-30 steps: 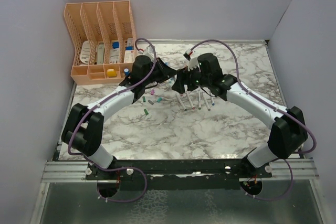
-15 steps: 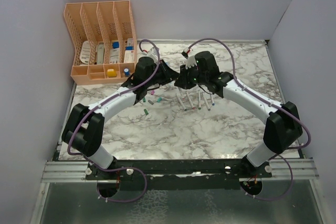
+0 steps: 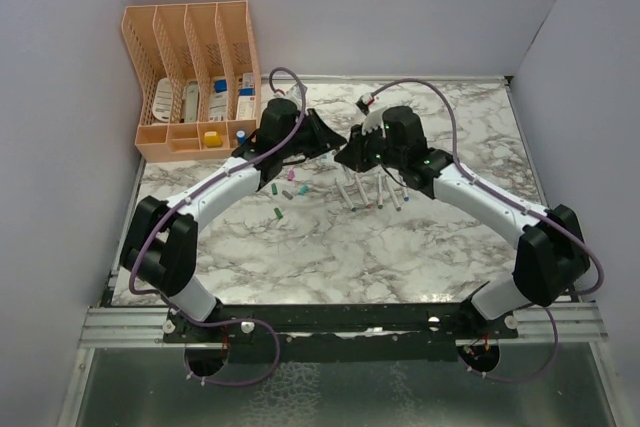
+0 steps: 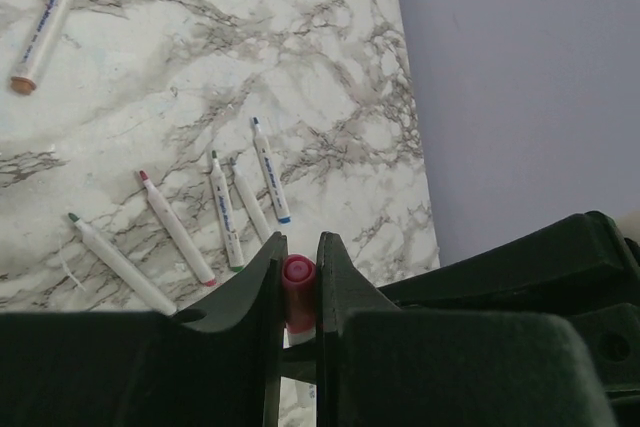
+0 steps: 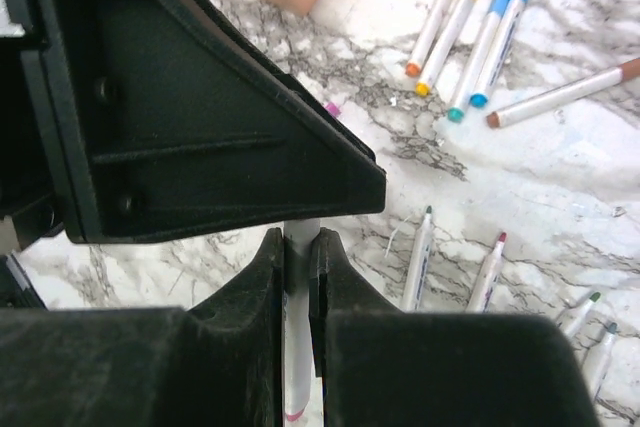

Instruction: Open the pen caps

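The left claw (image 4: 298,252) is clamped on a short pink plastic pen cap (image 4: 298,292); the right claw (image 5: 297,239) is closed tight on a thin white pen barrel (image 5: 297,357). Both claws are held tip to tip, raised, just right of the peach slotted plastic desk organiser (image 3: 190,67). Several small loose coloured plastic caps (image 3: 278,212), green and pink, are scattered on the white marble-patterned tabletop (image 3: 330,247) in front of the organiser's right end. A row of uncapped white pens (image 3: 372,192) is laid farther right of the organiser, beneath the right claw. Four capped white pens (image 5: 470,27) are seen side by side near the organiser's corner in the right wrist view.
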